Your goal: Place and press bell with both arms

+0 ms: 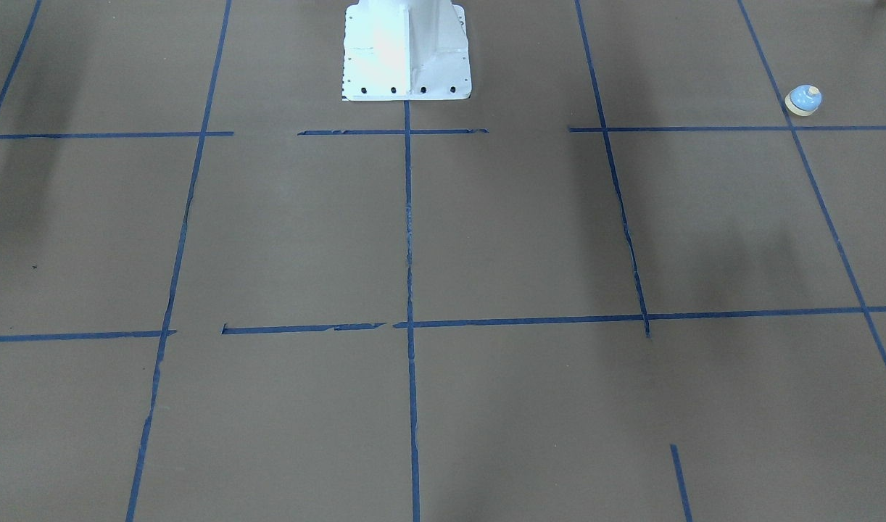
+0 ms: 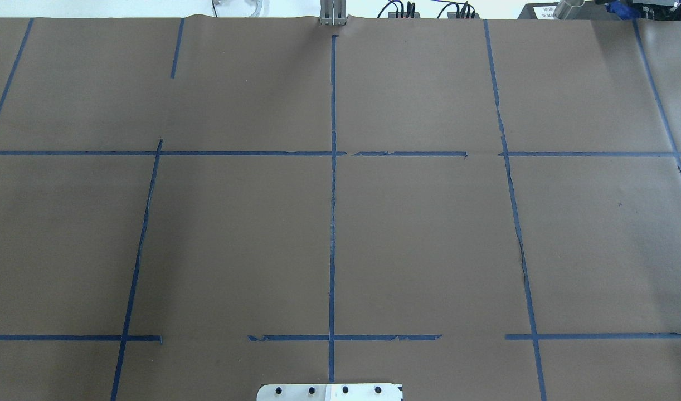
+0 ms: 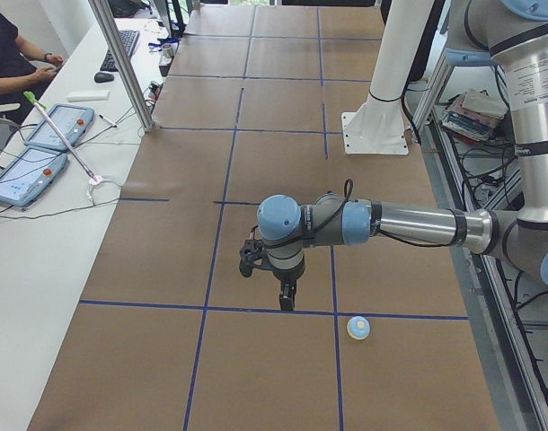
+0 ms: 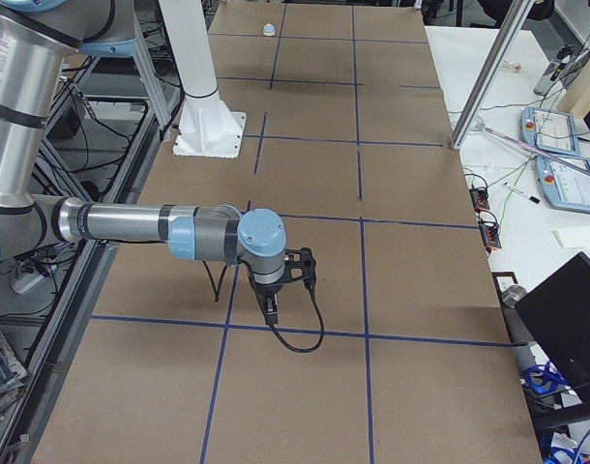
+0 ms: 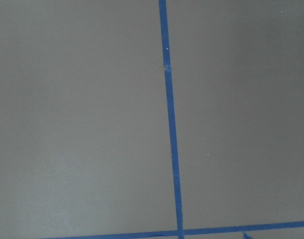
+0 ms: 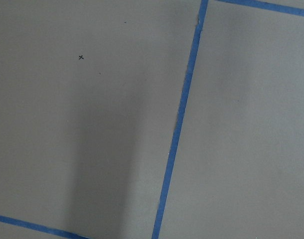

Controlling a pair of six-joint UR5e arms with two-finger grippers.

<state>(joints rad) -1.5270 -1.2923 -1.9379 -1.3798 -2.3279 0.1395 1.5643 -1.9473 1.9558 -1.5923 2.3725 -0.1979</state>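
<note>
left gripper (image 3: 287, 298) hangs well above the table (image 3: 256, 377), near the bell (image 3: 358, 328). right gripper (image 4: 271, 311) hangs at the far end. i cannot tell whether either one's fingers are apart or together. the bell stands upright at the robot's left end, just beside a blue tape line (image 3: 166, 306), touching neither gripper. i judge it light, rigid and smooth-domed, so likely to slip. i'd pinch it low across the cream base ring, clear of the button.
</note>
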